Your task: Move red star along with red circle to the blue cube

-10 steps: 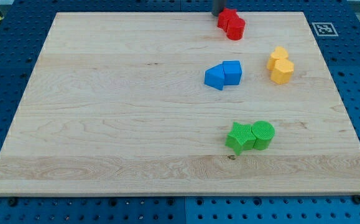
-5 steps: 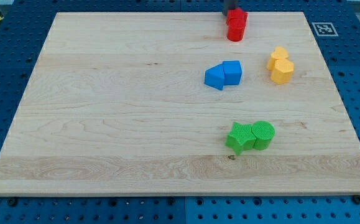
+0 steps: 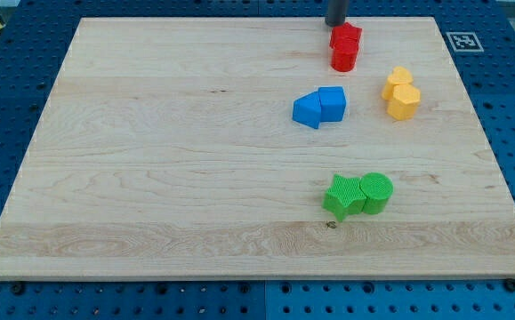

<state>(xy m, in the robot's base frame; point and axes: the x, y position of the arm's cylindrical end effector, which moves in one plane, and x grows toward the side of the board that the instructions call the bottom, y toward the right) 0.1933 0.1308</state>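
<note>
My tip (image 3: pixel 337 24), a bare rod with no pincer to open or close, touches the red star (image 3: pixel 346 36) above the red circle (image 3: pixel 343 59); both look light and rigid, likely pushable toward the blue cube (image 3: pixel 332 103).

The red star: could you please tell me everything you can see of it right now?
The red star looks like a small ridged plastic block, lying flat near the board's top edge, right of centre. Its points are only faintly visible. The red circle touches it on the side towards the view's bottom, so the pair forms a short column. My tip sits at its upper-left edge, seemingly in contact. The blue cube lies well below, apart from it.
</note>
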